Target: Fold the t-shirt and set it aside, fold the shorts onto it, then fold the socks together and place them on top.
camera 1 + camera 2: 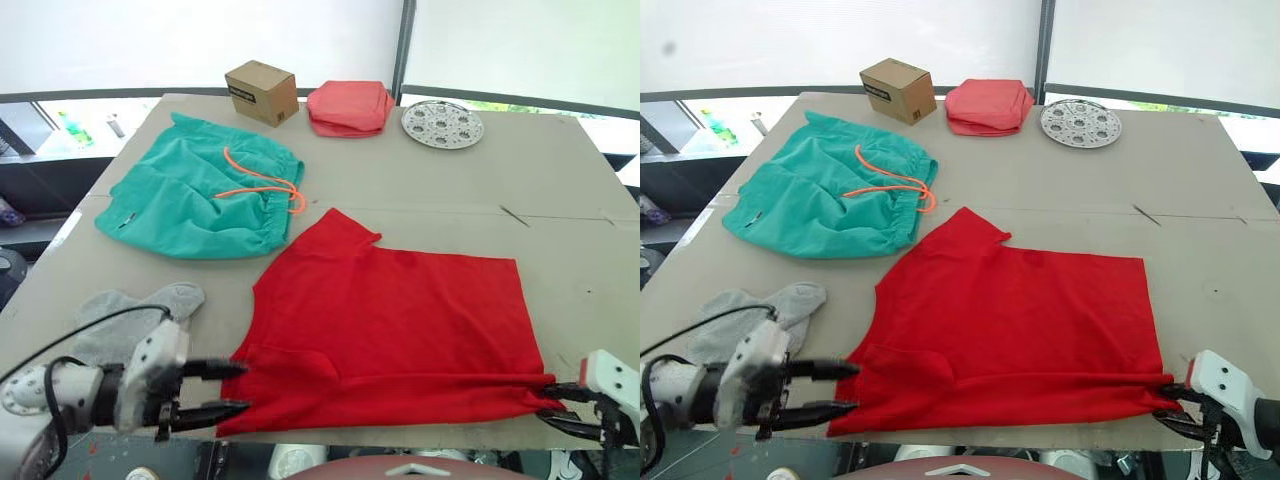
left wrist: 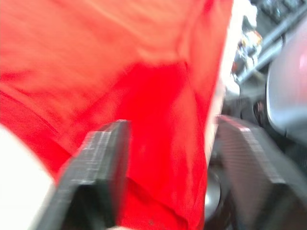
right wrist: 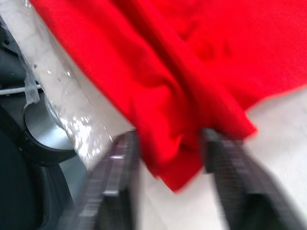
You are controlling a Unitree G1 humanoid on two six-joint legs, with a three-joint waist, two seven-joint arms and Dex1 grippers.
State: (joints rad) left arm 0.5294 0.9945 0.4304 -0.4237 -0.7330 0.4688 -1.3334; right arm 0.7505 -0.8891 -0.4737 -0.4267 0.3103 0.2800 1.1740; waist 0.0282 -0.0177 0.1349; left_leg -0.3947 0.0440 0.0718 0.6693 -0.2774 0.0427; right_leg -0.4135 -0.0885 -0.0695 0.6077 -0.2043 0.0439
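Both grippers, left [image 1: 235, 388] and right [image 1: 552, 404], have fingers spread around the near corners of the red t-shirt [image 1: 400, 320]. It lies partly folded and wrinkled along the table's [image 1: 560, 180] near edge.

Big red t-shirt [image 1: 395, 320] spread flat near the table's front edge, at 6 o'clock, one short sleeve poking up toward 11, near edge bunched into a long fold. Green shorts [image 1: 195, 195] lying crumpled at 10 o'clock, just beside the shirt's sleeve, thin orange string looped across the waist. Two small grey socks [image 1: 135, 318] lumped together at 8 o'clock, left of the shirt.
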